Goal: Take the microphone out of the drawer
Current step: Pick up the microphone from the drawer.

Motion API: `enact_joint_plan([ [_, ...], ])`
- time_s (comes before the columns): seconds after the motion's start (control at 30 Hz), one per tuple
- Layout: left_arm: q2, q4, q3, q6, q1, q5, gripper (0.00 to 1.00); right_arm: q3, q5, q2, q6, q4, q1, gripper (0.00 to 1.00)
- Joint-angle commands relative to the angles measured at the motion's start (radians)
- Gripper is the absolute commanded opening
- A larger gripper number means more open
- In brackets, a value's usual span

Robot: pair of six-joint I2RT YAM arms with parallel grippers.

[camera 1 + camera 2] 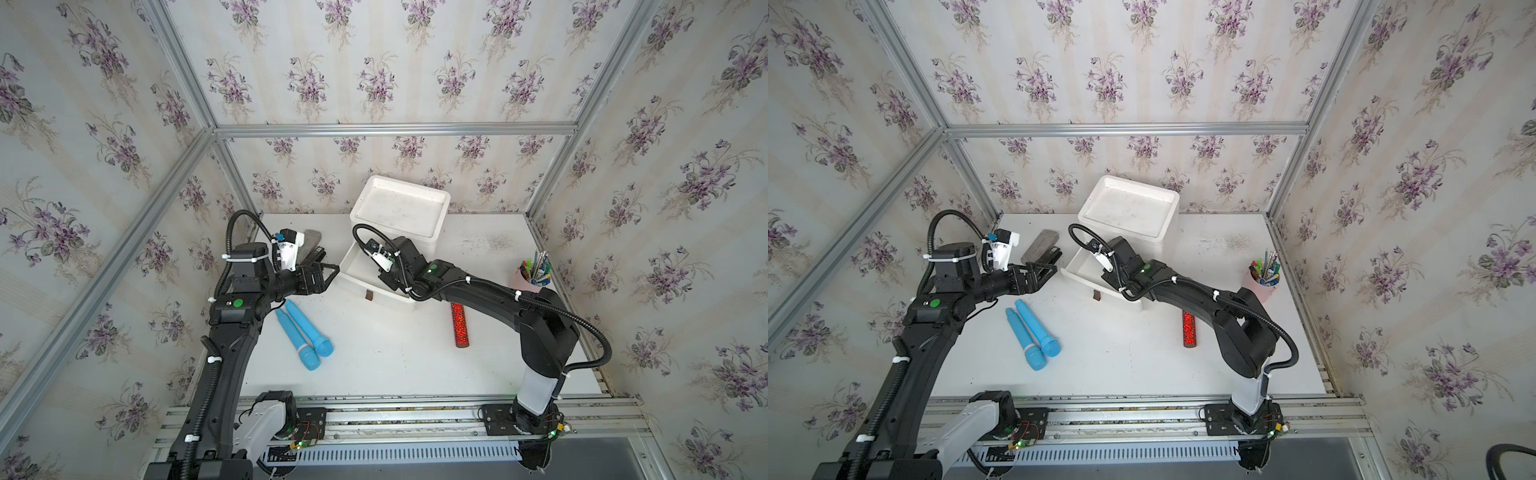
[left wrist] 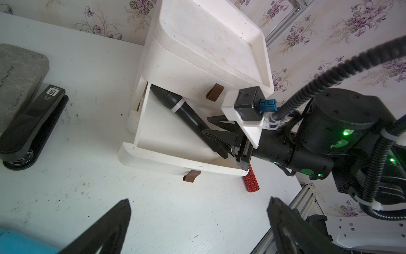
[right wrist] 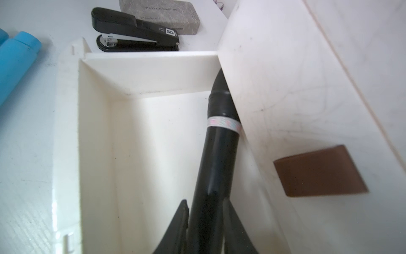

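The white table carries a white drawer unit whose bottom drawer is pulled out, and the right gripper reaches down into it from the open side. Its jaws are clamped on the handle of the black microphone, one finger on each side of the shaft. The microphone lies inside the drawer on a diagonal. From the fingers it runs forward past a pale band, with its head tucked under the unit's body at the far corner. Past the drawer wall straight ahead of this gripper a grey case and a black stapler sit side by side on the table. Behind the gripper, outside the drawer front and under the arm, lies a red glitter tube. The left gripper hangs over bare table facing the drawer, fingers spread wide and holding nothing. Two blue microphones lie touching each other nearer the arm's base than its fingers. A brown pull tab hangs from the drawer front.
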Motion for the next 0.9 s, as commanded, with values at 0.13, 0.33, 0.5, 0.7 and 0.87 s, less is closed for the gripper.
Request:
enact_joint_plan([
  [0.13,-0.003,0.015,0.010,0.003,-0.001,0.000,0.99,-0.007,-0.025,-0.037,-0.016,0.003,-0.002,0.00],
  [0.33,-0.005,0.015,0.006,0.003,-0.001,0.002,0.99,0.005,-0.050,-0.004,0.017,-0.006,-0.004,0.01],
  [0.5,-0.004,0.015,0.007,0.004,-0.001,0.002,0.99,0.094,-0.071,0.087,0.080,-0.101,-0.011,0.16],
  [0.7,-0.006,0.015,0.006,0.005,-0.001,0.002,0.99,0.162,-0.119,0.162,0.151,-0.159,-0.031,0.36],
  [0.87,-0.006,0.014,0.006,0.004,-0.002,0.003,0.99,0.185,-0.134,0.195,0.163,-0.167,-0.032,0.47],
])
